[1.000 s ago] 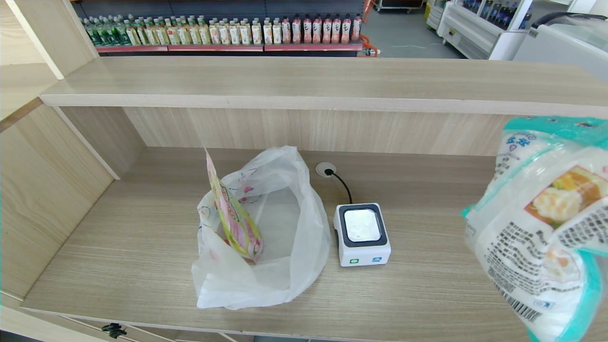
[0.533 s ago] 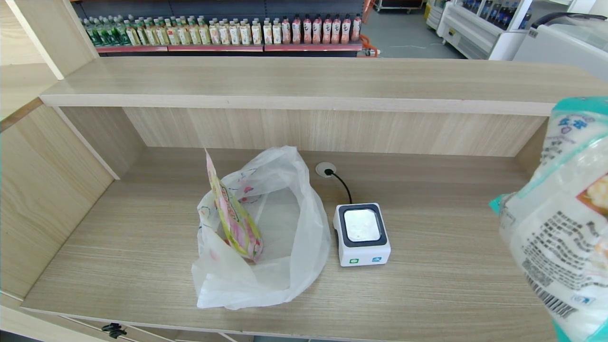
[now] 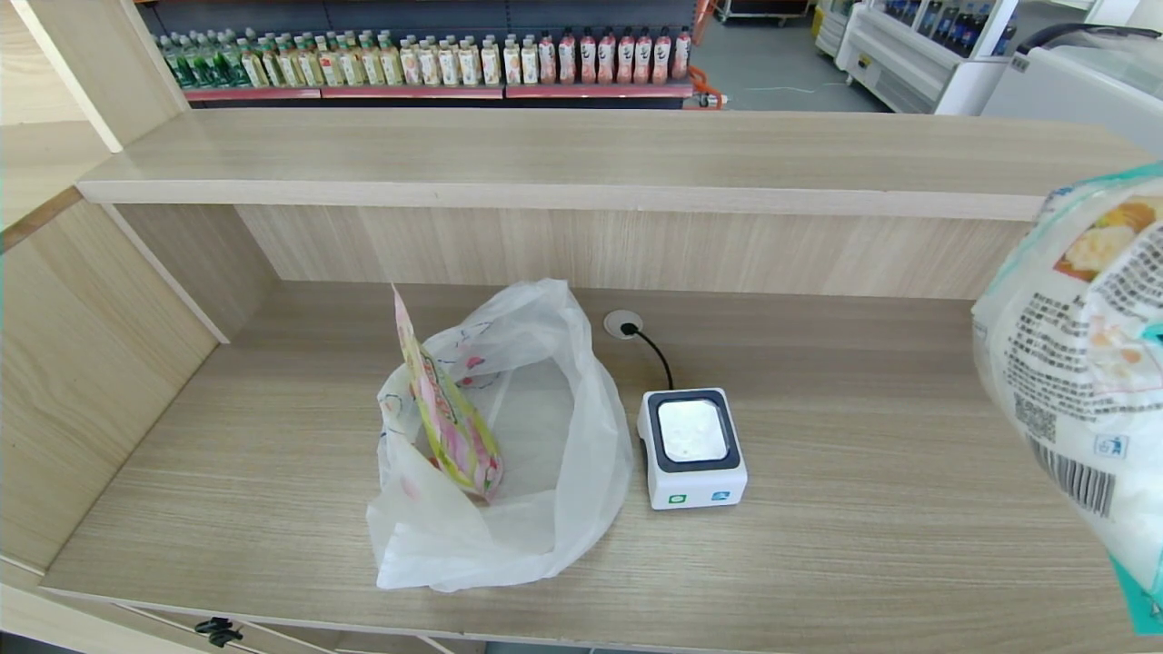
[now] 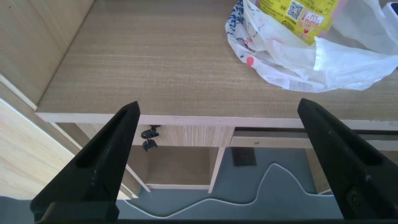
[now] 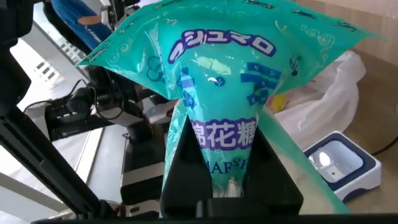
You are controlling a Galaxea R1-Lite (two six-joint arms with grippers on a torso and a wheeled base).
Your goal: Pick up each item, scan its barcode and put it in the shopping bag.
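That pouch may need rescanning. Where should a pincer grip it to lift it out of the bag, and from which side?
Grip the pouch by its top corner, coming from above. It stands tilted on end in the bag, its flat top poking clear above the rim, so the pincer can likely close across the thin faces without snagging plastic.

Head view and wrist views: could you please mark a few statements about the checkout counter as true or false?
The shopping bag holds a pink and yellow pouch. True.
The scanner stands on the bag's left. False: it stands to the bag's right.
The right gripper is shut on the teal packet. True.
The left gripper holds a bottle. False: it is open and empty.
The teal packet lies on the scanner. False: it is held in the air, off to the scanner's right.
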